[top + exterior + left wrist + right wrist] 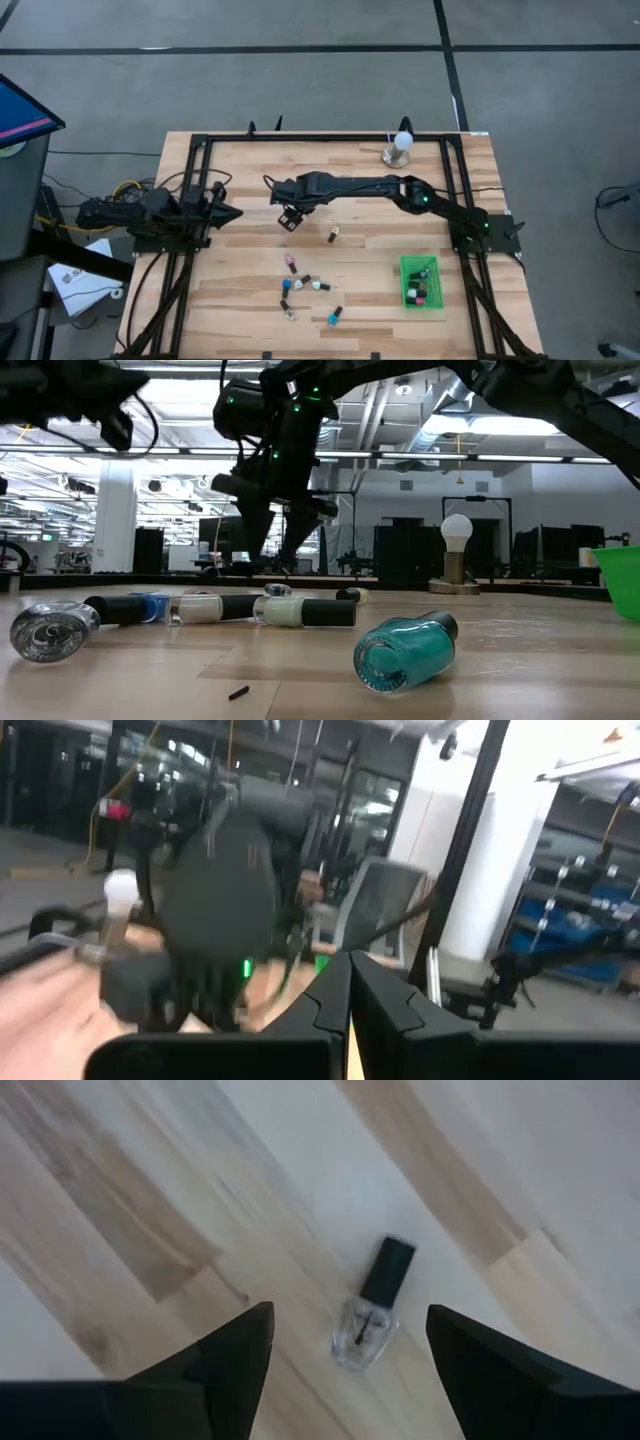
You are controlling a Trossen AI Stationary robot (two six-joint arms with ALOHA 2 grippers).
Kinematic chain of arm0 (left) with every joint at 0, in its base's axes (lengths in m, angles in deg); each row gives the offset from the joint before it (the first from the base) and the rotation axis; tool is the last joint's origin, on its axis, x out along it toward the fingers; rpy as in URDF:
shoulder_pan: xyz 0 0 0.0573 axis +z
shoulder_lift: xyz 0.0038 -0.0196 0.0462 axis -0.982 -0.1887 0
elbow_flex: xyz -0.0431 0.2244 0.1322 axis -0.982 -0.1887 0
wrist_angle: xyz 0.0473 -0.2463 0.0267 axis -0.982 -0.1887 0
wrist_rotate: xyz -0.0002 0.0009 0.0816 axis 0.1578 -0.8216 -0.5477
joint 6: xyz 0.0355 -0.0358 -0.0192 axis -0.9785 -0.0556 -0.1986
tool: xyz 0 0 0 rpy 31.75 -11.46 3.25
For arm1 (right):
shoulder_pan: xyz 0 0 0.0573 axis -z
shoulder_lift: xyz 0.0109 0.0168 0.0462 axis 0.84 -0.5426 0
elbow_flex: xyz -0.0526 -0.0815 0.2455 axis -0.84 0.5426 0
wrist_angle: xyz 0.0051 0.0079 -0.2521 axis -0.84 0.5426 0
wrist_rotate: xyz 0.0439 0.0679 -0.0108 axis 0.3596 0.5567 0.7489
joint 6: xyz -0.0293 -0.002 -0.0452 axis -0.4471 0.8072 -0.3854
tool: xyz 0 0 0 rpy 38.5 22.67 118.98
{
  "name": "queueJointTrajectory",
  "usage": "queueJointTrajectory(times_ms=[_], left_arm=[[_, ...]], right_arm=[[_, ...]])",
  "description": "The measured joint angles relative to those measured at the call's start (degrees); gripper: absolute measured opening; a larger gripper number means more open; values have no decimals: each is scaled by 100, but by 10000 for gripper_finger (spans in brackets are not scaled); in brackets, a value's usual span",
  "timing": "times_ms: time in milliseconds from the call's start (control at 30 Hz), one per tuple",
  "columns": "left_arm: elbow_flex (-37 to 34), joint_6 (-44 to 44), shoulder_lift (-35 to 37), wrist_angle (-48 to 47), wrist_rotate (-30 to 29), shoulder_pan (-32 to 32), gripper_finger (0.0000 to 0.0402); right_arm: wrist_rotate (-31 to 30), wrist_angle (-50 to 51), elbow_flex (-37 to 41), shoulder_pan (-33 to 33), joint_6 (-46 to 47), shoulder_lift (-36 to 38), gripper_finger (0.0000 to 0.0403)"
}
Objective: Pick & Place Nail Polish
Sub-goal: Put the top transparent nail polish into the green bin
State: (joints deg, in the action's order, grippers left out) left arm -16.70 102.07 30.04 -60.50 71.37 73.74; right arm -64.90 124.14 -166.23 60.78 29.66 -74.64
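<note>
My right gripper is open and hangs a little above the table's middle, fingers pointing down. Below it, between the fingers and apart from them, a clear nail polish bottle with a dark cap lies on its side. Another bottle lies just to the right. Several more lie scattered toward the near edge, among them a teal one. My left gripper is moving, shut and empty at the table's left side.
A green bin with several bottles inside stands at the near right. A white ball on a round metal base stands at the far right. Black frame rails run along the table's edges.
</note>
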Motion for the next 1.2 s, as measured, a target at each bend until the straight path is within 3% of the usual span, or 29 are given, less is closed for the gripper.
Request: queueJointTrajectory(times_ms=[133,833,1200], left_arm=[[-540,381,2,512,1,0,1],[-529,119,2,460,-55,0,1],[-531,141,2,331,-109,0,1]], right_arm=[[-146,13,-7,52,47,20,255],[46,-96,592,61,198,16,255],[696,-45,555,34,230,-246,235]])
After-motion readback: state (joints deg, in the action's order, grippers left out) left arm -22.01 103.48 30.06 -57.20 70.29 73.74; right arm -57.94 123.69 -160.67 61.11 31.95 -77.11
